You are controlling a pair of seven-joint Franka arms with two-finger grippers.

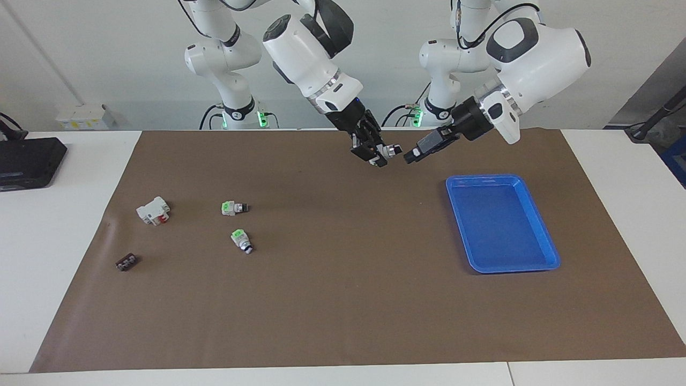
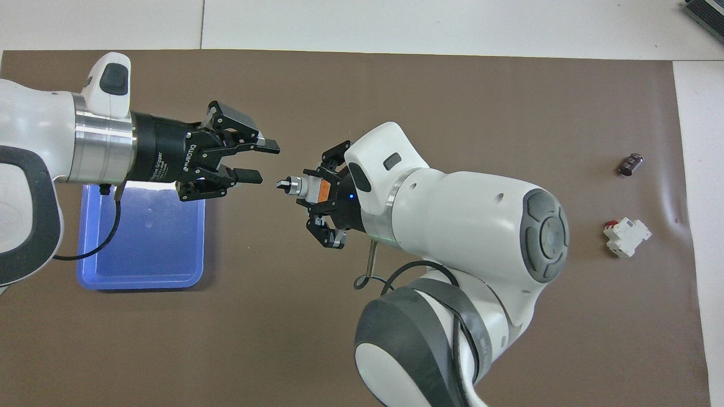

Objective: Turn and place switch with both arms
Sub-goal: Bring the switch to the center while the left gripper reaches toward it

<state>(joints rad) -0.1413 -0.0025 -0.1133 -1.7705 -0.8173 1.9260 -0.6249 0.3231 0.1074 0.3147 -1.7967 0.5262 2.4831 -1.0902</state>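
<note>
Above the matte brown paper mat (image 1: pixel 343 300), the right gripper (image 1: pixel 375 153) is clamping the boxy white switch (image 2: pixel 308 188), its orange cap up and its silver-black knob pointing at the left gripper (image 2: pixel 257 161), whose flat black fingers are gaping just beside it, near the glossy blue tray (image 1: pixel 536 262).

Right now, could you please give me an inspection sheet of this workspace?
Surface: brown mat on a white table.
Job's things: switch held in the air by the right gripper, knob toward the left gripper; blue tray empty.
Clutter: two green-capped switches, white block with red parts, small dark part, all toward the right arm's end.
Grippers: right shut on switch; left open, short of the knob.
Cables: black cable over the tray.
Surroundings: black device off the mat.
</note>
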